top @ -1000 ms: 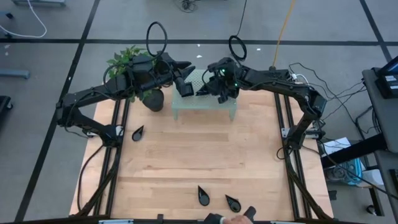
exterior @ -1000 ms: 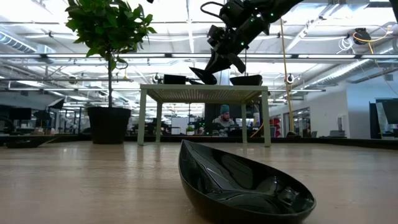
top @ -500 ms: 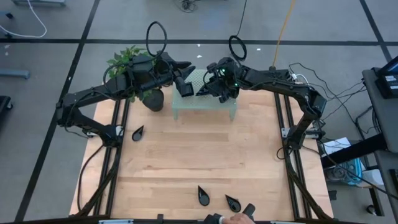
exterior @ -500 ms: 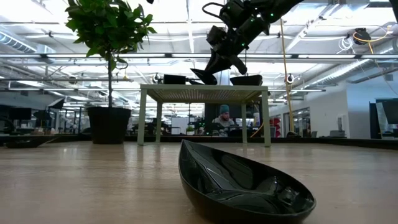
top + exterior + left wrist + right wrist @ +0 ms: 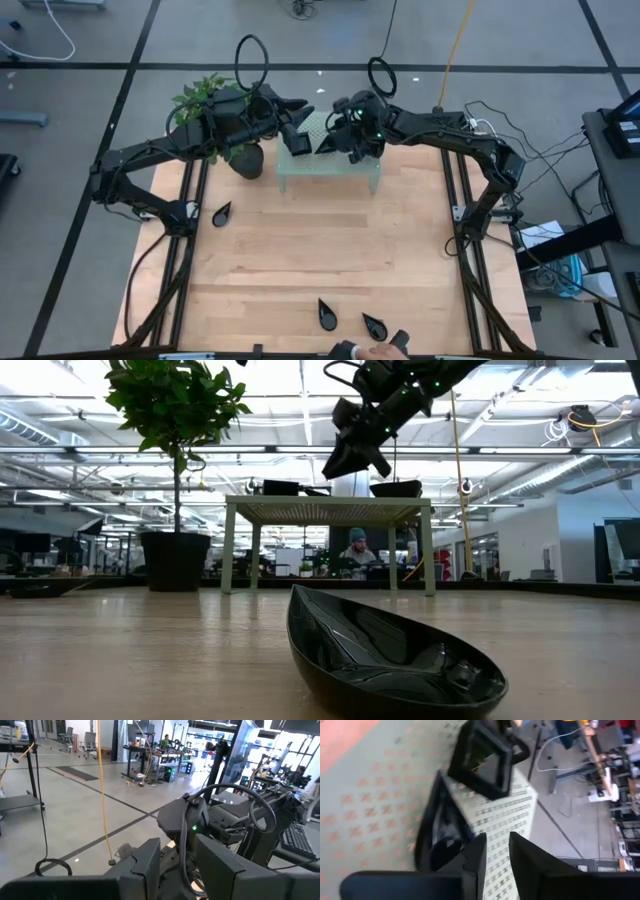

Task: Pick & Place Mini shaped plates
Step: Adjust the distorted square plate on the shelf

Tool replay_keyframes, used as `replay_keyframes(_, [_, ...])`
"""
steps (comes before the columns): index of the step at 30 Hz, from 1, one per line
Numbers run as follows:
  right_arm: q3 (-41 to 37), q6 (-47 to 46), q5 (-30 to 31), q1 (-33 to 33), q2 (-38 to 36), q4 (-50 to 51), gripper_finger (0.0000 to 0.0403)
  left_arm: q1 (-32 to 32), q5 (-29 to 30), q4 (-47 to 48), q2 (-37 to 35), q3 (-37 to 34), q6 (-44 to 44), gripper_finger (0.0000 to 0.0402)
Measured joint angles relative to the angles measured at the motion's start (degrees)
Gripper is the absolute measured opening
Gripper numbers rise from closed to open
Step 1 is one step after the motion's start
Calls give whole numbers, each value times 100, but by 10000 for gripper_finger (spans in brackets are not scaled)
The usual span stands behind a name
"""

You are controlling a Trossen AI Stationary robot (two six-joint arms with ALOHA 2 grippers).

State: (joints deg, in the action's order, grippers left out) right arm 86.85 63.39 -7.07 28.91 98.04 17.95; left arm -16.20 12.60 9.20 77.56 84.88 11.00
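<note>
A pale green perforated stand (image 5: 345,168) sits at the table's far edge. On its top lie a black teardrop dish (image 5: 437,835) (image 5: 318,490) and square dishes (image 5: 485,765) (image 5: 280,487) (image 5: 396,488). My right gripper (image 5: 333,138) (image 5: 337,463) (image 5: 497,847) hangs just above the teardrop dish, open by a narrow gap and touching nothing. My left gripper (image 5: 298,128) (image 5: 177,850) waits over the stand's left part, pointing level toward the right arm, open and empty. More teardrop dishes lie on the wood: one on the left (image 5: 221,213) and two at the near edge (image 5: 327,313) (image 5: 374,325).
A potted plant (image 5: 248,160) (image 5: 175,560) stands left of the stand, under the left arm. A person's hand (image 5: 372,351) reaches in at the table's near edge beside the two teardrop dishes. Bare wood (image 5: 330,250) stretches between the stand and the near edge.
My right gripper has opened a little, letting go of the teardrop dish that sat tilted at its fingertips. That dish now lies lower and flatter on the stand top.
</note>
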Motion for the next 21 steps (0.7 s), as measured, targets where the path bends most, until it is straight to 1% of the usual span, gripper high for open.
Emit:
replay_keyframes(2, [0, -170, 104, -4, 0, -185, 82, 21, 0, 0, 0, 0, -3, 124])
replay_keyframes(4, [0, -338, 397, -29, -3, -320, 86, 50, -2, 1, 0, 0, -4, 124])
replay_keyframes(6, [-5, -576, 809, -48, -113, -275, 88, 73, -2, 1, 0, 0, -6, 124])
replay_keyframes(9, [3, -1193, 1548, -52, -329, -129, 88, 103, -4, 3, 0, 0, -11, 124])
replay_keyframes(12, [-4, -1901, 2167, -7, -604, 450, 88, 132, -3, 8, 0, 0, -73, 124])
replay_keyframes(13, [-4, -2122, 2288, 21, -700, 638, 89, 133, -2, 10, 0, 0, -84, 124])
replay_keyframes(21, [-2, -4396, 2778, 344, -1605, 2841, 89, 133, -12, 51, 0, 0, -83, 124])
